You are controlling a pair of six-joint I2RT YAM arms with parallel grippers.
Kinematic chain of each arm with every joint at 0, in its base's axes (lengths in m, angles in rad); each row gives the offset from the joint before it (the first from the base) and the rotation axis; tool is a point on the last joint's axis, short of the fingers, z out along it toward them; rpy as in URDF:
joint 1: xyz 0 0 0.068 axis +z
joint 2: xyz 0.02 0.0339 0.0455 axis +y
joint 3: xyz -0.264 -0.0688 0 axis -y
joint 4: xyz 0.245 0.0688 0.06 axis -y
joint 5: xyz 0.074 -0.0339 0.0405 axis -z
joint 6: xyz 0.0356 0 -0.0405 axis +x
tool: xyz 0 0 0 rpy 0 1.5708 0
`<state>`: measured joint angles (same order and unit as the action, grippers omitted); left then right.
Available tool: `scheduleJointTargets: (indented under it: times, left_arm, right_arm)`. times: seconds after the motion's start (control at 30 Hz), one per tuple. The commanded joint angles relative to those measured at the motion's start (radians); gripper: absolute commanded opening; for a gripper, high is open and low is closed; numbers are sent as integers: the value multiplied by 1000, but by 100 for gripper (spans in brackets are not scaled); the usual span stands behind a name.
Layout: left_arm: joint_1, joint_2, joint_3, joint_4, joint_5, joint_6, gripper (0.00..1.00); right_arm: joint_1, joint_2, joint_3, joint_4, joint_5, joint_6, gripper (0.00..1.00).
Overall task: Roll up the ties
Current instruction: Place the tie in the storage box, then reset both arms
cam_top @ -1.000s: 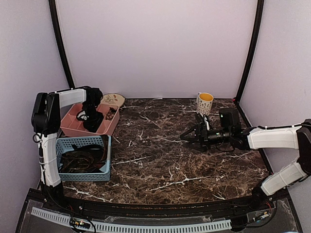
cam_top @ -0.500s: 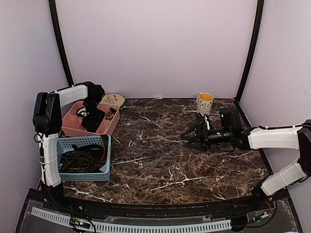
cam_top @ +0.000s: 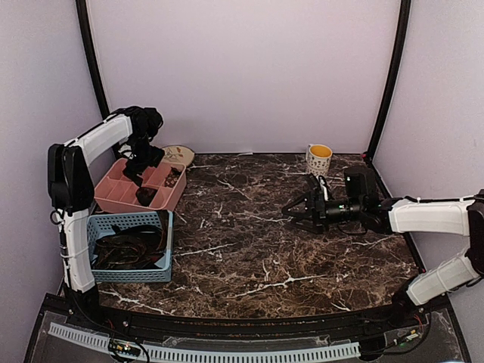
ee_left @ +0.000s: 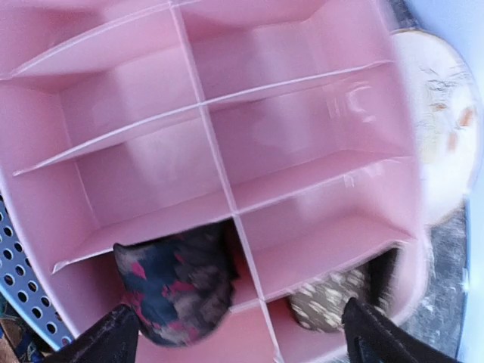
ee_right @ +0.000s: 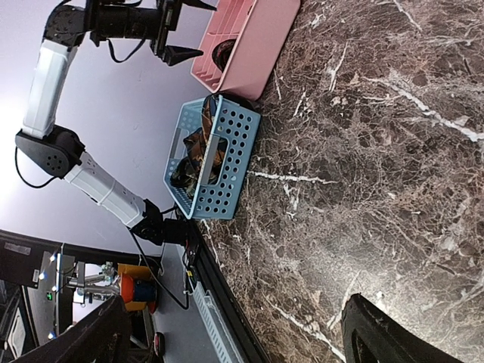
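From the overhead camera, the left gripper [cam_top: 136,168] hung above the pink divided tray [cam_top: 115,189] at the left rear of the marble table [cam_top: 249,257], its jaws apart with nothing between them. A dark rolled tie [cam_top: 145,196] sat in one of the tray's near compartments, and a second coil [cam_top: 175,180] lay in a compartment on the tray's right side. Just in front of the tray stood a blue perforated basket [cam_top: 132,274] holding a tangle of loose ties [cam_top: 125,246]. A round pale plate [cam_top: 178,155] lay behind the tray by the back wall, and a white mug [cam_top: 319,160] with a yellow inside stood at the right rear. The right gripper [cam_top: 290,212] hovered low over the table in front of the mug, spread wide and empty. The left wrist camera looked down into the tray, with the gripper's two fingertips [ee_left: 106,340] in the bottom corners, well apart. The rolled tie, dark with red flecks, filled one near compartment. The second coil, brownish and speckled, sat in the compartment beside it, across a thin divider. A corner of the basket showed at lower left and the blurred plate at the right edge. In the right wrist view its own fingers [ee_right: 91,336] stood wide over the bare marble. Farther off the basket held the loose ties, the tray lay beyond it, and the left gripper hung open above the tray.
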<state>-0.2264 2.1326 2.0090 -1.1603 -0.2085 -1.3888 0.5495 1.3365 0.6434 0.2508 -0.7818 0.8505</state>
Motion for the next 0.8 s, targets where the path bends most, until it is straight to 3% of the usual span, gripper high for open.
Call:
scheduleJointTargets:
  times: [0.0,0.1,0.17,0.3,0.33,0.47,0.53,0.67,0.77]
  left_arm:
    - [-37,-177,40,41,-114,140,99]
    - [-61,-300,-43,237,-131,341,99]
    - [-65,-414,-187,466,-56,474,99]
    - [-67,-645,-503,916,77,561,99]
    - [-68,-674,-530,951,109,611,99]
    - [-122,-665,-440,831,162,840,99]
    - [-201,-673,-445,837,108,970,99]
    - [-367,-692,-522,900,71,1216,99]
    - [-447,-705,-612,970,40,1262,99]
  right_arm:
    - [-6,-37,33,-11,11,-26,97]
    - [-7,-50,73,-82,39,-73,97]
    - [-7,-59,108,-147,69,-117,97]
    - [-10,-83,188,-281,149,-206,97]
    - [-11,-89,208,-315,173,-227,97]
    - [-16,-107,270,-404,255,-286,97]
    - [-18,-110,290,-437,297,-306,97]
    - [-18,-123,298,-461,369,-314,97]
    - [-19,-141,276,-456,425,-307,97]
